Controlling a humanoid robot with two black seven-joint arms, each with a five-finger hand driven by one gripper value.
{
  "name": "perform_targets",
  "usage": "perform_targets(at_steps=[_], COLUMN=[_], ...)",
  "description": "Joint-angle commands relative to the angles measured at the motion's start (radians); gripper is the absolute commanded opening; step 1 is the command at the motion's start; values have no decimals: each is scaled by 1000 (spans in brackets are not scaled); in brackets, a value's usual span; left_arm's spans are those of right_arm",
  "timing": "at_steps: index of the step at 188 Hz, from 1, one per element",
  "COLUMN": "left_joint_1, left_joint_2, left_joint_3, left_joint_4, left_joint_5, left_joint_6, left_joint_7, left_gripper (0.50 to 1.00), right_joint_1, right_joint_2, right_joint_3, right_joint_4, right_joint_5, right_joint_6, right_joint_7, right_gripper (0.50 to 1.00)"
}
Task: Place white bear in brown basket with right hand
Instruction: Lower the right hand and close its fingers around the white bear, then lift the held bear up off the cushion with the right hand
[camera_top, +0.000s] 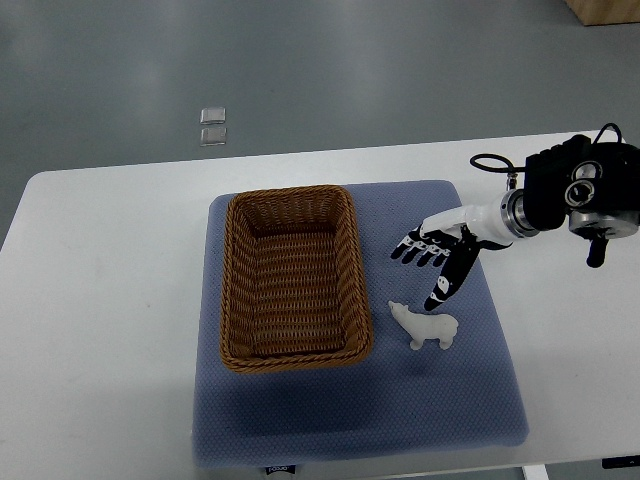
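Observation:
A small white bear (425, 327) lies on its side on the blue mat (440, 400), just right of the brown wicker basket (236, 300). The basket holds nothing. My right hand (432, 259) comes in from the right edge and hovers above and slightly behind the bear, fingers spread and pointing left and down, holding nothing. Its thumb tip is a short gap above the bear's back. The left arm is out of view.
The mat lies on a white table (100, 300) whose far edge borders grey floor. Two small clear squares (212, 125) lie on the floor beyond the table. A wooden box corner (605, 10) shows at the top right.

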Motion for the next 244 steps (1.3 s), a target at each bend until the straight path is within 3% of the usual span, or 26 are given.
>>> perform_targets(at_steps=[1,94,134,179,213,236,244], left_joint_1=[0,0,0,0,0,0,0], left_joint_2=[0,0,0,0,0,0,0], left_joint_3=[0,-2,-2,-2,-2,-2,-2], left_joint_4=[1,3,3,3,3,3,3], left_joint_5=[0,0,0,0,0,0,0], left_joint_6=[0,0,0,0,0,0,0], left_joint_7=[0,0,0,0,0,0,0], left_gripper=[1000,1000,1000,1000,1000,1000,1000], right_joint_1=[-13,-190,-262,-305,-325,-326,-326], right_joint_2=[-15,-28,-33,-32,-30,-30,-32], right_joint_3=[0,75,129,147,155,155,155], right_joint_4=[13,40,41,41,41,40,40], right_joint_5=[-1,-96,-116,-151,-162,-202,-225], right_joint_6=[-14,-120,-122,-123,-137,-137,-138], right_joint_7=[0,11,12,26,28,37,40], right_gripper=[913,901,856,762,758,635,572])
